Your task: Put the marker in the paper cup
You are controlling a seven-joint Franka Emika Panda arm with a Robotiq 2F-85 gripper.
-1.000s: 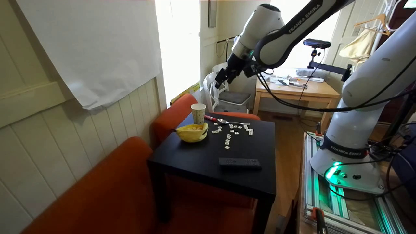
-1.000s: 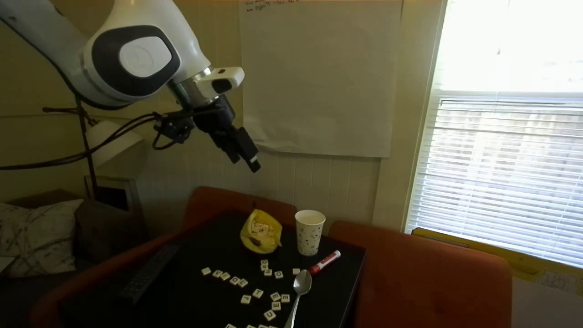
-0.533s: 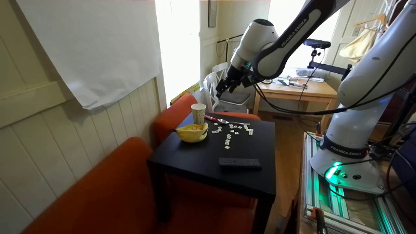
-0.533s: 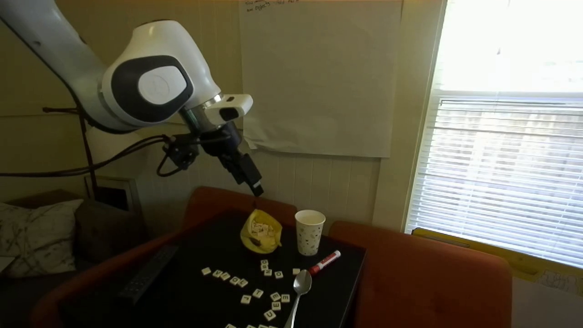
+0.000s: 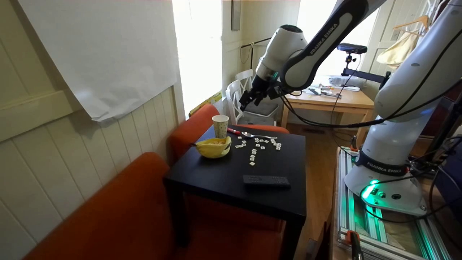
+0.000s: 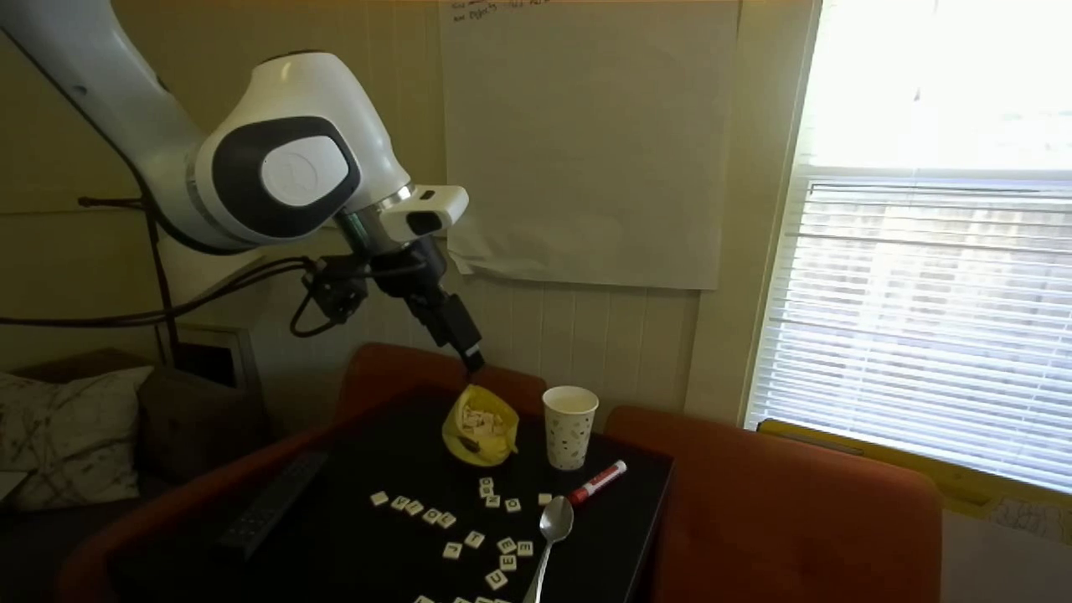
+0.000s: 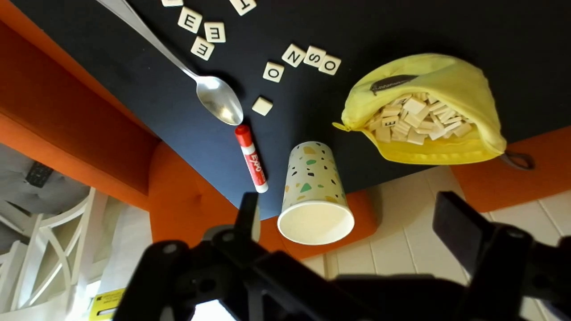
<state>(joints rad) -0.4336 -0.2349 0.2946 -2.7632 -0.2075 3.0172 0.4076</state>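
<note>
The red and white marker (image 7: 252, 159) lies flat on the black table near its edge, between the spoon's bowl and the paper cup. It also shows in both exterior views (image 5: 234, 131) (image 6: 598, 483). The whitish speckled paper cup (image 7: 312, 178) stands upright beside the marker, its mouth up; both exterior views show it too (image 5: 220, 126) (image 6: 569, 429). No contents show inside the cup. My gripper (image 7: 347, 196) is open with nothing between its fingers. In both exterior views (image 5: 249, 105) (image 6: 461, 356) it hangs tilted in the air, higher than the cup's rim.
A yellow pouch (image 7: 428, 71) full of letter tiles stands close to the cup. A metal spoon (image 7: 218, 98) lies at the marker's red cap end. Loose letter tiles (image 7: 273, 72) and a dark remote (image 5: 266, 181) lie on the table (image 5: 213, 177). Orange seats (image 5: 196, 124) border it.
The arm and gripper have moved down toward the table, more in the first half second than in the second. The marker, cup, pouch and spoon have not moved.
</note>
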